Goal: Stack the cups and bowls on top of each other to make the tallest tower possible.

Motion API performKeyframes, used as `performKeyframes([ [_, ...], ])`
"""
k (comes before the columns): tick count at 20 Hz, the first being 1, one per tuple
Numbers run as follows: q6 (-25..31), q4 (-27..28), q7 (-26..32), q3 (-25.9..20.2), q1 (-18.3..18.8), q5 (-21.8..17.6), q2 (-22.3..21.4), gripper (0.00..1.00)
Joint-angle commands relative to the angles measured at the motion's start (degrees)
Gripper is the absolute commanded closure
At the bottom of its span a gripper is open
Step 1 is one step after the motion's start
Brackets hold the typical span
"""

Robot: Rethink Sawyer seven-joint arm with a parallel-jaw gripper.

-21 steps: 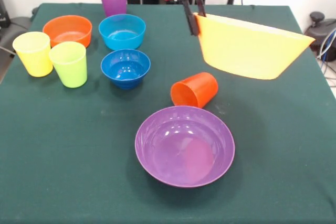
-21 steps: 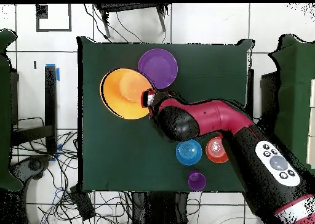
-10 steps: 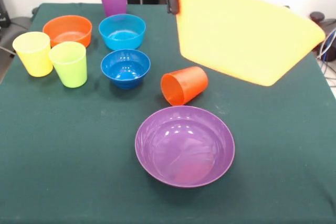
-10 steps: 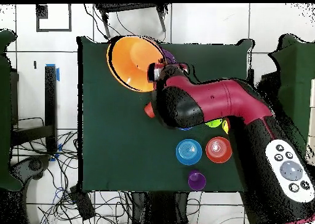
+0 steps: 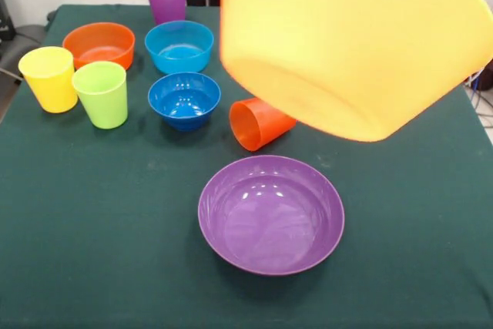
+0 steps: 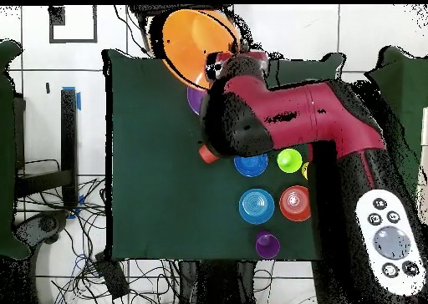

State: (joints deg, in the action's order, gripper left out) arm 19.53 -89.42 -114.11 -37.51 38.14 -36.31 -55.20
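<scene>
Jaw state could not be told; the gripper (image 6: pixel 219 67) was seen only overhead, at the 3 o'clock rim of the yellow-orange bowl (image 5: pixel 347 44). The bowl was held aloft, tilted, above the table (image 5: pixel 92 213). Below its 7 o'clock edge the orange-red cup (image 5: pixel 258 122) lay on its side. The purple bowl (image 5: pixel 271 213) was set upright at 6 o'clock of that cup.

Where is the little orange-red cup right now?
In the front view, the orange-red cup lies on its side mid-table, right of the dark blue bowl and behind the purple bowl.
</scene>
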Motion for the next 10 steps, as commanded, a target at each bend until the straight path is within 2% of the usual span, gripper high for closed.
performKeyframes([
  [1, -2.6, 7.2, -4.9, 9.9, -3.5, -6.7, 3.1, 1.00],
  [7, -5.6, 8.0, -6.0, 12.6, -4.6, -6.6, 7.3, 1.00],
  [10, -9.0, 9.5, -5.7, 15.6, -6.5, -8.9, 7.5, 1.00],
])
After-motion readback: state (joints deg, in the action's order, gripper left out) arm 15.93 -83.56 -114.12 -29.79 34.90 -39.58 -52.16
